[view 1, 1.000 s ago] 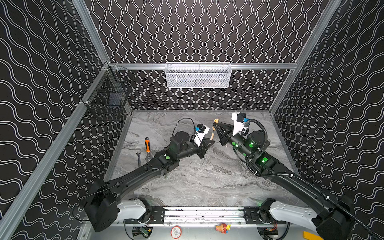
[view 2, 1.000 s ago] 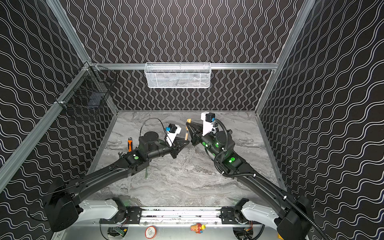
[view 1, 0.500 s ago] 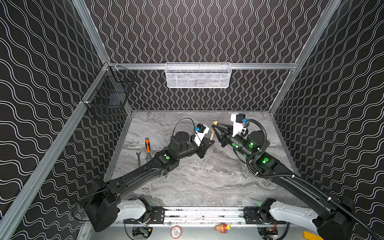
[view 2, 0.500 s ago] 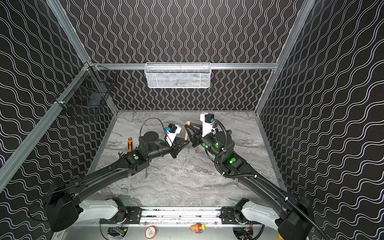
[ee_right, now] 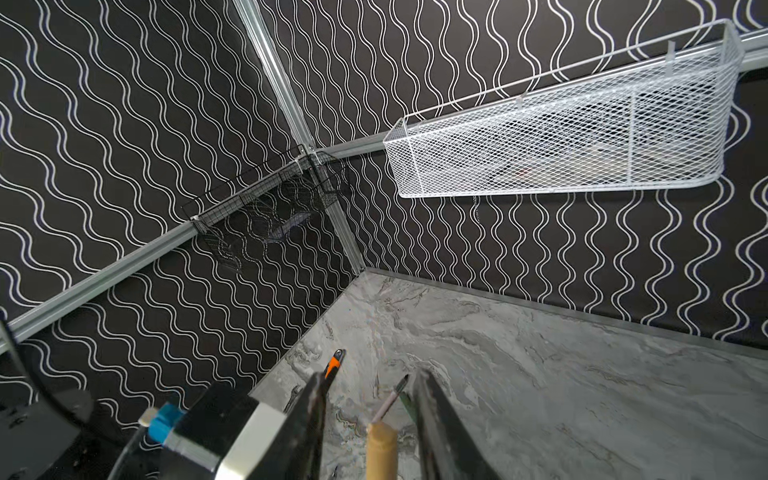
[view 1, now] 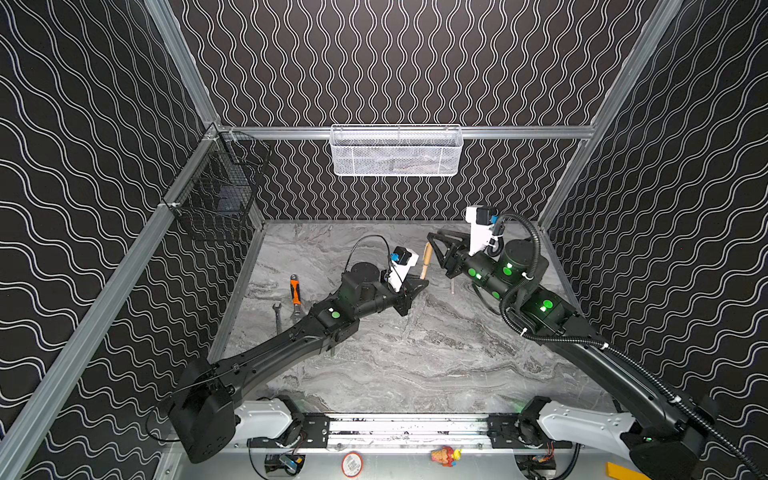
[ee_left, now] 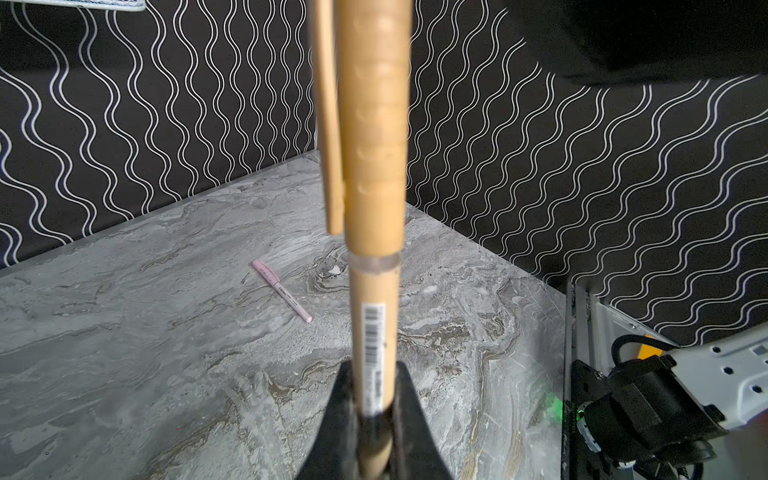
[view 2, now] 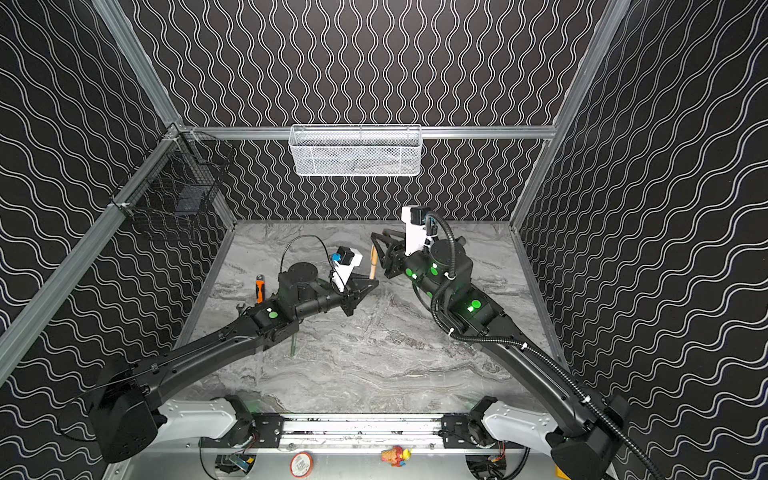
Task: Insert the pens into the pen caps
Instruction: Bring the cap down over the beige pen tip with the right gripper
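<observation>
Left wrist: tan pen (ee_left: 372,324) fills centre; pink pen (ee_left: 281,296) lies beyond.

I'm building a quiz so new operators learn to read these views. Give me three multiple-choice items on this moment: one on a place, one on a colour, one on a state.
1. Where is the tan pen?
A. Lying flat
B. Gripped in the left hand
C. Standing in a cup

2. What colour is the loose pen on the table in the left wrist view?
A. Blue
B. Orange
C. Pink

3. How is the right hand?
A. Open, clear of the tan cap
B. Shut on the cap
C. Out of view

Answers:
1 B: the hand clamps the pen's lower barrel.
2 C: it shows pale pink on the grey surface.
3 A: gaps show on both sides of the cap between the jaws.
</observation>
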`<state>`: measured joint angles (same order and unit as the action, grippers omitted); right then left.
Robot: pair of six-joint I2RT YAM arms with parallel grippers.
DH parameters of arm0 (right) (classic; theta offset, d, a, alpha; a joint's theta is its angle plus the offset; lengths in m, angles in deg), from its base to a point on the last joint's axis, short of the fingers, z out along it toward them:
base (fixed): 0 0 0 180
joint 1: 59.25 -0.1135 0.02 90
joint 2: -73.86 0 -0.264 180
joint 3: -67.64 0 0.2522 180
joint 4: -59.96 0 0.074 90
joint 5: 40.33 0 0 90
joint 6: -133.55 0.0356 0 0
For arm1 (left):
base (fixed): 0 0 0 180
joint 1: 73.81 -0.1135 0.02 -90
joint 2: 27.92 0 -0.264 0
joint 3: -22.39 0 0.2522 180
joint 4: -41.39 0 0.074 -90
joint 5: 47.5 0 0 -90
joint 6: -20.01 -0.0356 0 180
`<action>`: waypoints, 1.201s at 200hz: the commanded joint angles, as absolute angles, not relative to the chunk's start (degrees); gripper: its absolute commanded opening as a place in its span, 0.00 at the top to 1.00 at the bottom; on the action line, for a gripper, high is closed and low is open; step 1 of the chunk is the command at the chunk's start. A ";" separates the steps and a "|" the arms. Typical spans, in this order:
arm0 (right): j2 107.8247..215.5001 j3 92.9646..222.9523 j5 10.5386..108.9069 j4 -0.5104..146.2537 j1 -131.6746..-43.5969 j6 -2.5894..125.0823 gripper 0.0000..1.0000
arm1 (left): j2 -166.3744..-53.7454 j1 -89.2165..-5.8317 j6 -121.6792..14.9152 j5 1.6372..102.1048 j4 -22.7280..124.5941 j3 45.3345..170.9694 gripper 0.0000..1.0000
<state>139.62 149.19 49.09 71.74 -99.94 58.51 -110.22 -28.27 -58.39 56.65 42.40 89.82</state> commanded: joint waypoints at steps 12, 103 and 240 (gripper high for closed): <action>141.47 153.95 51.15 80.46 -99.06 55.87 0.63 | -109.95 -28.24 -59.09 56.75 41.09 90.30 1.00; 144.97 157.67 58.79 86.02 -98.08 56.49 0.76 | -109.57 -28.28 -59.27 57.19 41.01 90.29 1.00; 144.52 152.63 66.47 83.26 -98.16 58.32 0.93 | -106.67 -28.55 -58.96 55.81 38.99 88.94 1.00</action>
